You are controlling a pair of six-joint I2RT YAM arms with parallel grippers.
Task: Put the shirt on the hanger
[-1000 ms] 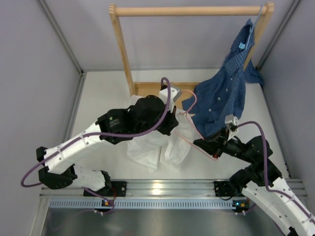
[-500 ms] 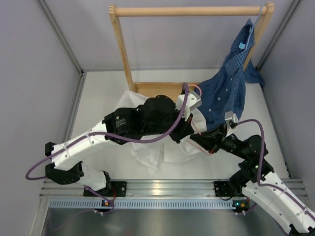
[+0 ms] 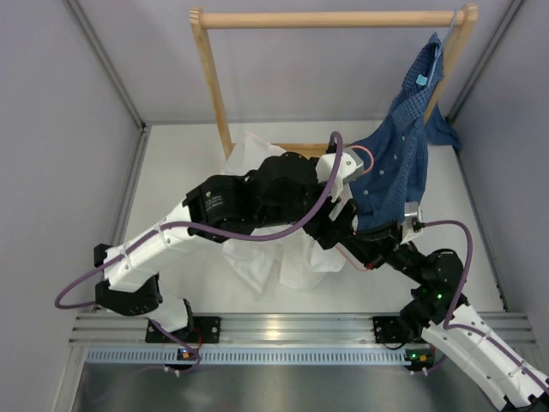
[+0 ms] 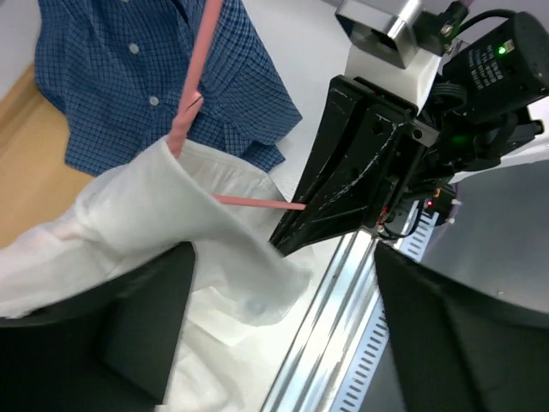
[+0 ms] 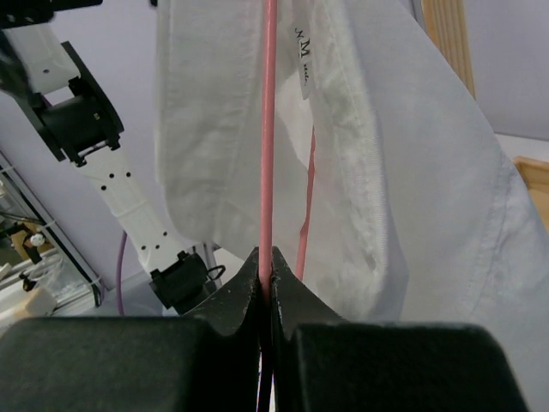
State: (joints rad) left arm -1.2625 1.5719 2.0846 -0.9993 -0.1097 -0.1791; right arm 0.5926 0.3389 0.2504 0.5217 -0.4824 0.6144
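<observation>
My right hand (image 5: 264, 279), lower centre of its wrist view, is clenched on the thin pink wire hanger (image 5: 267, 129). The wire rises straight up the frame from between the closed jaws.

My left hand (image 3: 333, 225), centre of the overhead view, stands open. Its dark fingers (image 4: 129, 335) sit in the lower corners of the left wrist view with no cloth pinched between them.

The plain white thin-fabric collared shirt (image 5: 386, 172) lies against the hanger wire, its neck label (image 5: 300, 41) at the top centre of the right wrist view. In the left wrist view the twisted pink neck of the hanger enters a fold of the white cloth at centre left. A second stretch of wire leaves that fold toward my right hand.

I judge the task about half done: one shoulder appears threaded onto the hanger, while the other cannot be seen seated on the wire. In the overhead view much of the shirt is heaped low on the white worktop (image 3: 171, 172), lower centre. What I think is left is to draw the second shoulder over the free end and let the cloth hang clear.

Farthest off, upper right of the overhead view, a dark blue checked shirt (image 3: 390, 172) hangs from the wooden rail (image 3: 326, 19). It is no part of this task.
</observation>
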